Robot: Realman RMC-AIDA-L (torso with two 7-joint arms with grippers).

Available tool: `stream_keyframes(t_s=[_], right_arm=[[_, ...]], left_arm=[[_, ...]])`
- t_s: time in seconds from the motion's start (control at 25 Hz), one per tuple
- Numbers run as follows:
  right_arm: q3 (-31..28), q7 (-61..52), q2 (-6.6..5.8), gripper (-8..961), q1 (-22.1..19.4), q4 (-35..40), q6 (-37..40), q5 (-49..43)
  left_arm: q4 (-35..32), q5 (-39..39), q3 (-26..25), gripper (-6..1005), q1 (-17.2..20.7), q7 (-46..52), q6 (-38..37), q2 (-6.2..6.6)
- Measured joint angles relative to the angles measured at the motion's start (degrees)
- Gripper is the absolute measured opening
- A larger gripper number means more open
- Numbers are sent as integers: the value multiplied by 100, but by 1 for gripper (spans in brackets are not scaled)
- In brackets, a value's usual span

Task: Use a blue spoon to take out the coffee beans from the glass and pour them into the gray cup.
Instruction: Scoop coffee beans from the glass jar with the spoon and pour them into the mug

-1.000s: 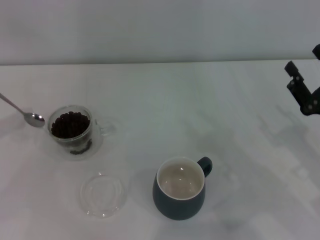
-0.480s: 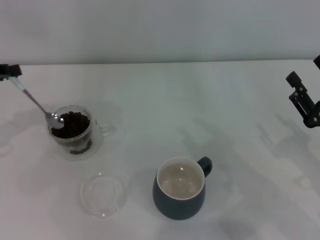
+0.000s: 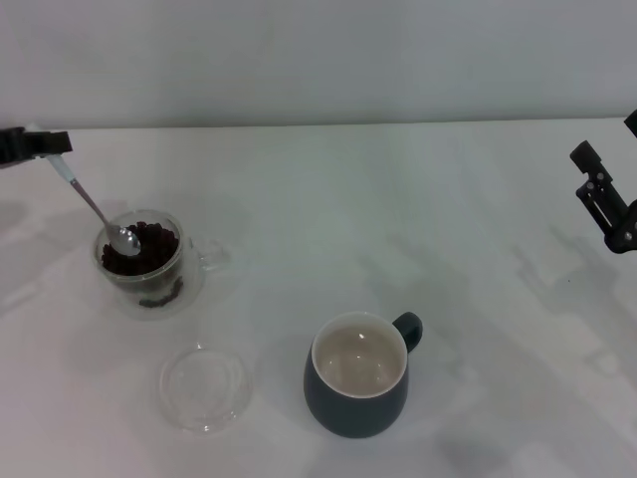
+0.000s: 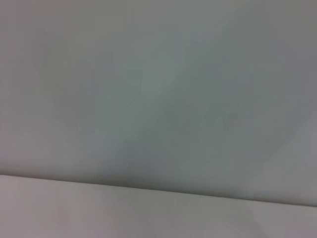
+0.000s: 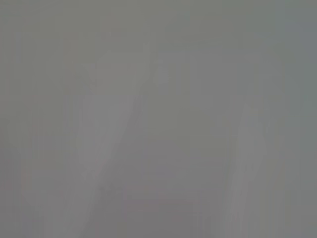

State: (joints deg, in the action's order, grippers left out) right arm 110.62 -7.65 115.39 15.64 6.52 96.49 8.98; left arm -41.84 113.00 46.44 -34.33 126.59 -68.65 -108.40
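In the head view my left gripper [image 3: 45, 146] is at the far left edge, shut on the pale handle of the blue spoon [image 3: 95, 206]. The spoon slants down and its metal bowl rests on the coffee beans [image 3: 149, 249] inside the glass [image 3: 149, 269]. The glass stands at the left of the table with its clear handle toward the right. The gray cup [image 3: 358, 383] stands in the front middle, its cream inside empty, handle at its far right. My right gripper [image 3: 602, 204] hangs at the far right edge, away from everything. The wrist views show only blank surfaces.
A flat round clear glass saucer [image 3: 206, 388] lies in front of the glass, left of the gray cup. The white table [image 3: 398, 219] runs back to a pale wall.
My left gripper has come in from the left with the spoon. The spoon's bowl moved from beside the glass to over its rim and onto the beans. The right arm barely moved.
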Motion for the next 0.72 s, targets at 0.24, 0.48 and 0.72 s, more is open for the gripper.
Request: stream_keyframes(t_s=[0.24, 0.48, 0.72], right_arm=[[-37, -1, 0, 604, 36, 16, -122, 24], [-42, -8, 0, 604, 59, 128, -315, 25], [-42, -8, 0, 604, 77, 180, -452, 25]], left_arm=[[121, 26, -25, 133, -4, -80, 230, -73], [516, -129, -171, 133, -4, -79, 295, -122], [786, -185, -656, 133, 85, -29, 270, -211]])
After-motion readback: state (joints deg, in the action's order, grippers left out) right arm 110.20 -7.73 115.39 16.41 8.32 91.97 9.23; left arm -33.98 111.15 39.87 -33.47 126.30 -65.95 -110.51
